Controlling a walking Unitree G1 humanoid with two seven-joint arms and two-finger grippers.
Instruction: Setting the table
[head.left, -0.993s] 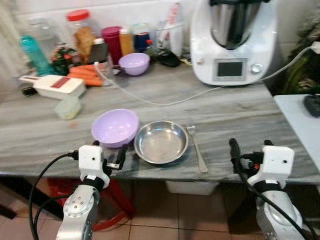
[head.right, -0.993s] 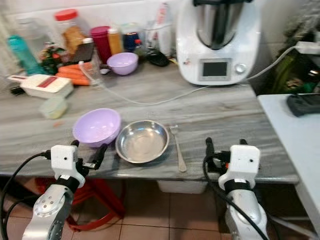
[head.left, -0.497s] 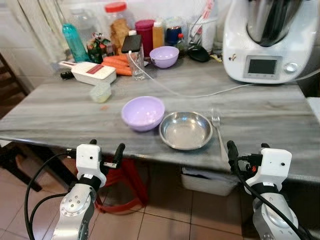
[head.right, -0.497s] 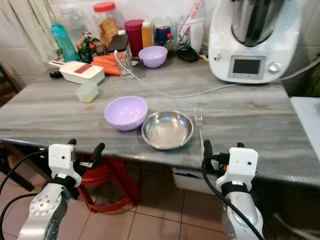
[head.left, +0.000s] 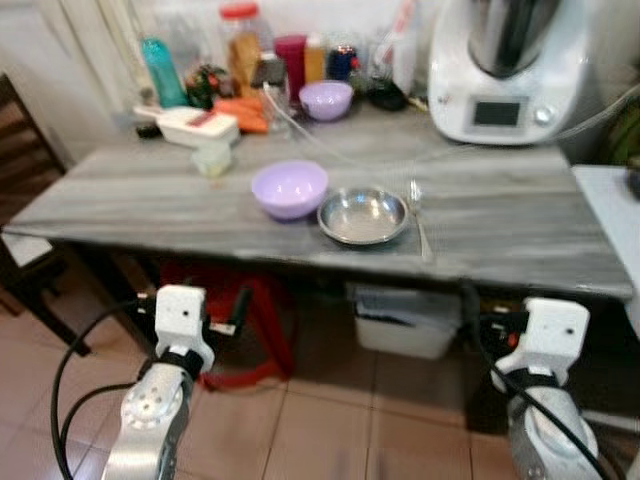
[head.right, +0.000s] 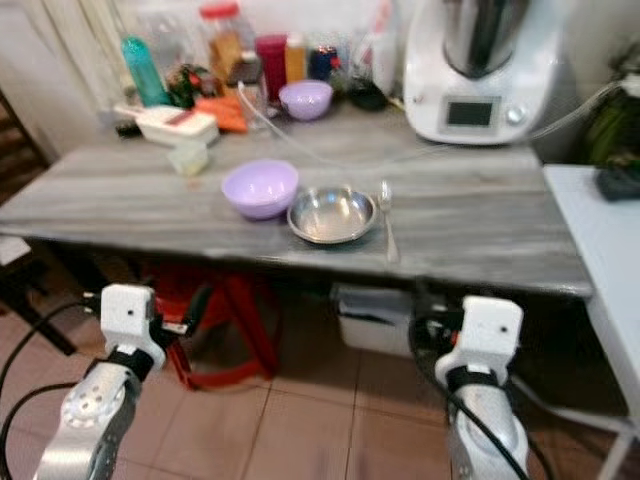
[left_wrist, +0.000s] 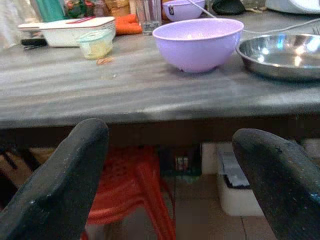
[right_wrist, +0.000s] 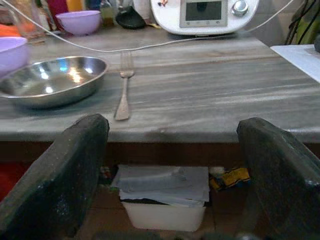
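Flanking steel plate (head.left: 362, 214): bowl (head.left: 289, 187), fork (head.left: 419, 210).

Two lilac bowls: one lilac bowl (head.left: 290, 188) near the table's (head.left: 520, 225) front edge, a smaller lilac bowl (head.left: 327, 99) near the back edge. One steel plate (head.left: 362, 215), touching or just beside the nearer bowl. One fork (head.left: 419, 218), just beside the plate. One white food processor (head.left: 505, 65) at the back right corner. One white slicer box (head.left: 198, 125), one small pale tub (head.left: 212, 159), one teal bottle (head.left: 157, 71), one red-lidded jar (head.left: 241, 45). Carrots (head.left: 240, 112): number cannot be told.
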